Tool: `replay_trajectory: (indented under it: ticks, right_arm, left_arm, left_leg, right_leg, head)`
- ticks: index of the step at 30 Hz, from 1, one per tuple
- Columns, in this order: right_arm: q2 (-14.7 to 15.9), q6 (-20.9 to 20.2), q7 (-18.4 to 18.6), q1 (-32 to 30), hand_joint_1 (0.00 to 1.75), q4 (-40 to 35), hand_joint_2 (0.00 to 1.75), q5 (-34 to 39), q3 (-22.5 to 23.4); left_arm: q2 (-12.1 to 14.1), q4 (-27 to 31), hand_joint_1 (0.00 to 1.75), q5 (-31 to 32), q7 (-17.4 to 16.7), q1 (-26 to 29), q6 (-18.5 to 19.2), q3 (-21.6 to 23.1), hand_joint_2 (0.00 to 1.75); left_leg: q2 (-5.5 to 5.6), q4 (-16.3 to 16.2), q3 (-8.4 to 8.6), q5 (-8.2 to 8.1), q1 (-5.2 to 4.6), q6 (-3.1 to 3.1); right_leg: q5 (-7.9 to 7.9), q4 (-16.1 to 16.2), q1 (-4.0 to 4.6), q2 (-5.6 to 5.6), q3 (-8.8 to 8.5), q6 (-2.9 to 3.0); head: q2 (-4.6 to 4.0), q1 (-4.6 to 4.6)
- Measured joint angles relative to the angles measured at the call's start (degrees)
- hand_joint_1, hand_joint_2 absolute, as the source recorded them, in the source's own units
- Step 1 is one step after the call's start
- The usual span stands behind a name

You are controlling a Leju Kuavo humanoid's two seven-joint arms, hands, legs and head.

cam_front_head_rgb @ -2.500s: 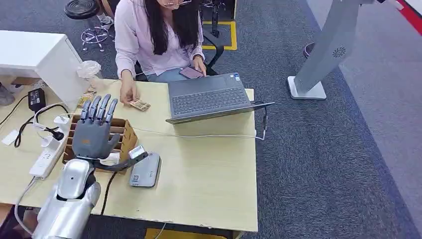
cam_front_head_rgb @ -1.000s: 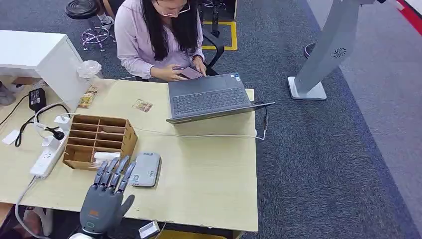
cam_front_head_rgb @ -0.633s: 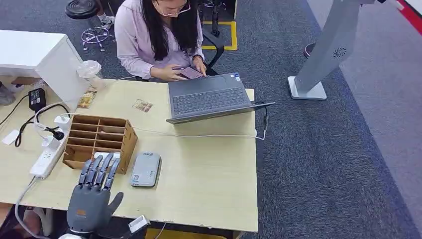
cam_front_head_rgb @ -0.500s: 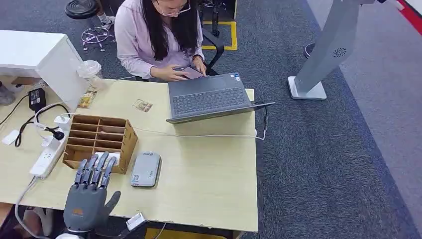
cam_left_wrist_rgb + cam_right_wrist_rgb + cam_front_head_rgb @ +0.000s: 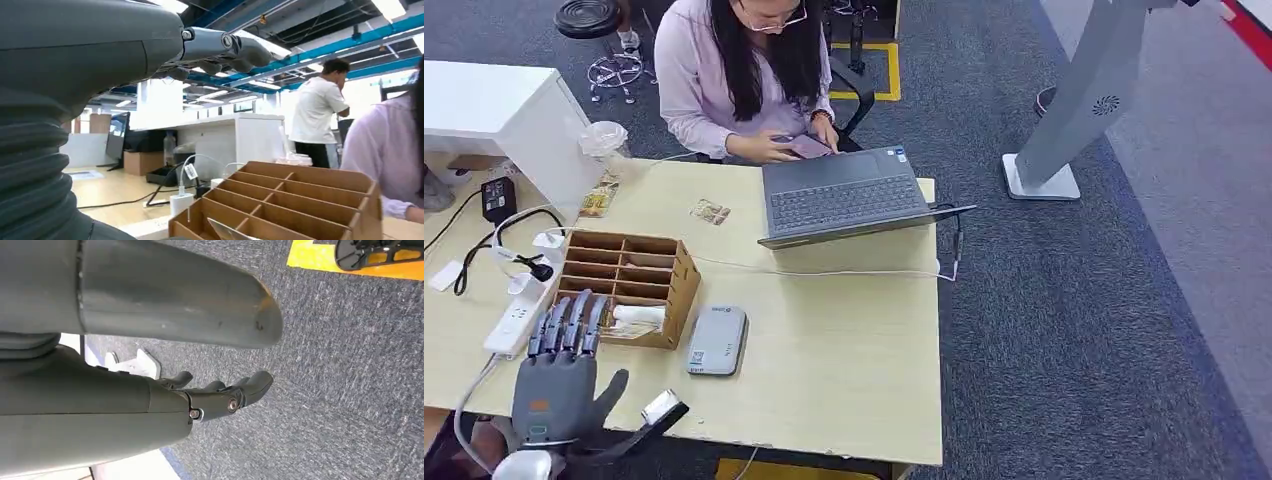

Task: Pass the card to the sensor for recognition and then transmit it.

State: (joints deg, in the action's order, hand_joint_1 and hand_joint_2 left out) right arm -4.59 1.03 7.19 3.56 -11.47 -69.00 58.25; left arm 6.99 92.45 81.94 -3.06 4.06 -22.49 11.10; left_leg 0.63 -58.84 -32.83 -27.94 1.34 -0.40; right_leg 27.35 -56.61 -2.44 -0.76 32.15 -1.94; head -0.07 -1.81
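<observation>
Head view: left hand (image 5: 552, 385) flat at table's near edge, just short of box (image 5: 680, 270); fingers wide, holding nothing. Likely step: reach for card. Advice: come in low over front slot, pinch card's free edge, lift clear before swinging to sensor (image 5: 717, 340). Card (image 5: 638, 314): white, thin, lying in box's front slot, beside sensor.

Left wrist view: card (image 5: 227, 232) corner pale grey, tilted inside box (image 5: 300, 190).

Right wrist view: right hand (image 5: 215, 395) over carpet, fingers loosely bent, empty.
</observation>
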Motion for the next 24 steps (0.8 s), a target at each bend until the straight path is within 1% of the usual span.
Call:
replay_trajectory:
  ticks: [7,16,24]
  right_arm:
    - [0.00,-0.26,-0.02,0.03,0.00,0.00,0.00,-0.54,0.00]
    - [0.00,-0.70,0.00,0.04,0.00,0.00,0.00,-0.72,0.00]
    - [0.00,-0.87,0.00,0.02,0.00,0.00,0.00,-1.18,0.00]
  left_arm:
    - [0.15,-3.32,0.00,-0.68,0.00,-3.19,3.10,-1.79,1.75]
    - [0.52,-5.96,0.00,-0.68,0.00,-5.51,4.10,-2.40,1.75]
    - [0.87,-7.82,0.00,-1.24,-0.11,-7.39,6.95,-2.40,1.75]
  left_leg:
    - [0.00,0.00,0.00,0.00,0.00,0.00]
    - [0.00,0.00,0.00,0.00,0.00,0.00]
    - [0.00,0.00,0.00,0.00,0.00,0.00]
  right_leg:
    - [0.00,0.00,0.00,-0.01,0.00,0.00]
    - [0.00,0.00,0.00,-0.01,0.00,0.00]
    - [0.00,0.00,0.00,-0.01,0.00,0.00]
  head:
    - [0.00,0.00]
    - [0.00,0.00]
    - [0.00,0.00]
